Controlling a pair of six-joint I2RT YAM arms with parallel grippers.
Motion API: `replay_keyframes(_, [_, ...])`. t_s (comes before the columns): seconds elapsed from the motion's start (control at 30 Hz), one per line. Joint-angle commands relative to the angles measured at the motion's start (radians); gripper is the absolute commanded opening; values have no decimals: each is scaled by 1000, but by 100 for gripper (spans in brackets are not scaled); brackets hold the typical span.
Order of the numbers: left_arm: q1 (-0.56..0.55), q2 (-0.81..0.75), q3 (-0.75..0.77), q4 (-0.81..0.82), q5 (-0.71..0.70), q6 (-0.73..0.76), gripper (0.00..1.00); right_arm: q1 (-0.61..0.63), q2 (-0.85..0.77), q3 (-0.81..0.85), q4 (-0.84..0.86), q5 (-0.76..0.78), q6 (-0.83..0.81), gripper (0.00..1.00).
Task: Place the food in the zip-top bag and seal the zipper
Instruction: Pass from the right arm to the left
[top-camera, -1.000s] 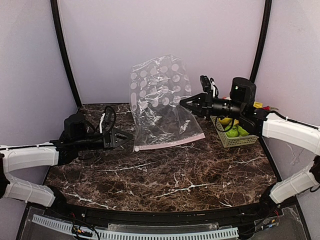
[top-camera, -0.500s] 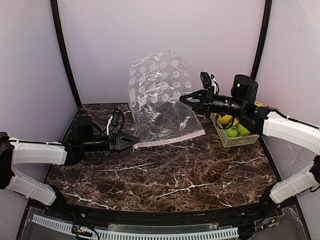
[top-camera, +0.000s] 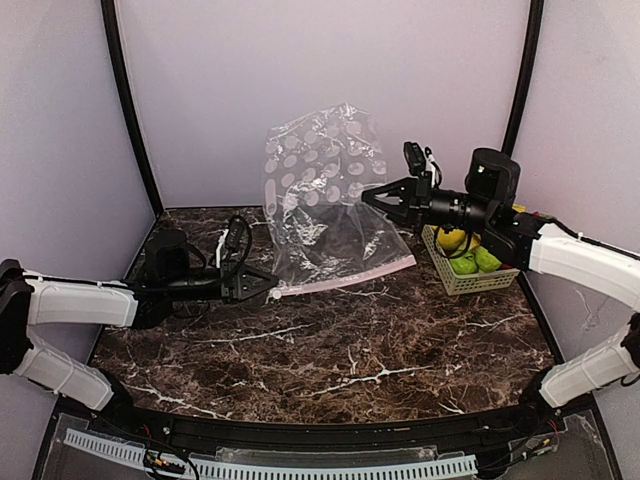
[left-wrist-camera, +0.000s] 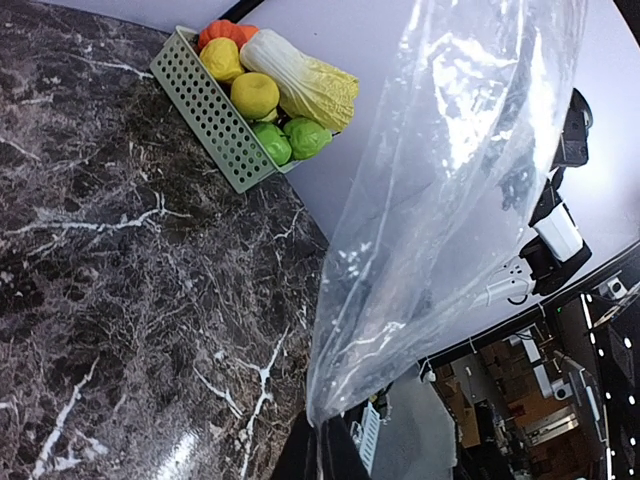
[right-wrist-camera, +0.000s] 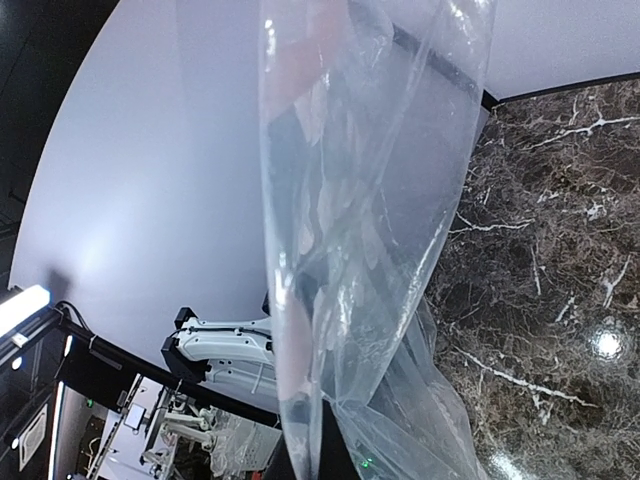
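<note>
The zip-top bag (top-camera: 320, 200), clear with pale dots, is held up off the table with its pink zipper (top-camera: 345, 278) along the bottom edge. My right gripper (top-camera: 368, 196) is shut on the bag's right side, about halfway up; in the right wrist view the plastic (right-wrist-camera: 360, 200) is pinched in the gripper (right-wrist-camera: 312, 462). My left gripper (top-camera: 268, 292) is shut on the bag's lower left corner at the zipper's end, and that corner runs between the jaws (left-wrist-camera: 322, 455). The food sits in the basket: cabbage (left-wrist-camera: 305, 85), lemon (left-wrist-camera: 255, 95), green pear (left-wrist-camera: 300, 138), tomato (left-wrist-camera: 225, 33).
The pale green mesh basket (top-camera: 470, 280) stands at the table's right edge, just right of the bag and under my right arm. Black frame posts rise at the back corners. Dark marble tabletop (top-camera: 330, 350) stretches in front of the bag.
My left gripper has moved right to the bag's lower left corner and closed on it. The right gripper has kept its hold; the bag has shifted slightly.
</note>
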Motion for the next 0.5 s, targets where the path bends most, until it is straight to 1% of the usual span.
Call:
replay_keyframes(0.0, [-4, -20, 11, 10, 14, 0, 2, 6, -21, -12, -38, 39, -43, 0])
replay_keyframes(0.13, [-4, -44, 9, -7, 14, -6, 1, 3, -17, -30, -87, 86, -90, 1])
replay_keyframes(0.17, [-4, -49, 12, -12, 13, -9, 1, 1, -16, -34, -106, 102, -109, 7])
replay_keyframes(0.23, [-4, -59, 15, -36, 7, -14, 1, -2, -17, -43, -158, 150, -143, 23])
replay_keyframes(0.3, [-4, -69, 22, -73, -5, -21, 1, -6, -22, -55, -193, 182, -176, 41])
replay_keyframes(0.4, [-4, -80, 41, -135, -18, -46, 1, -12, -34, -58, -260, 228, -230, 60])
replay_keyframes(0.47, [-4, -84, 58, -182, -24, -57, 1, -13, -48, -49, -326, 274, -274, 68])
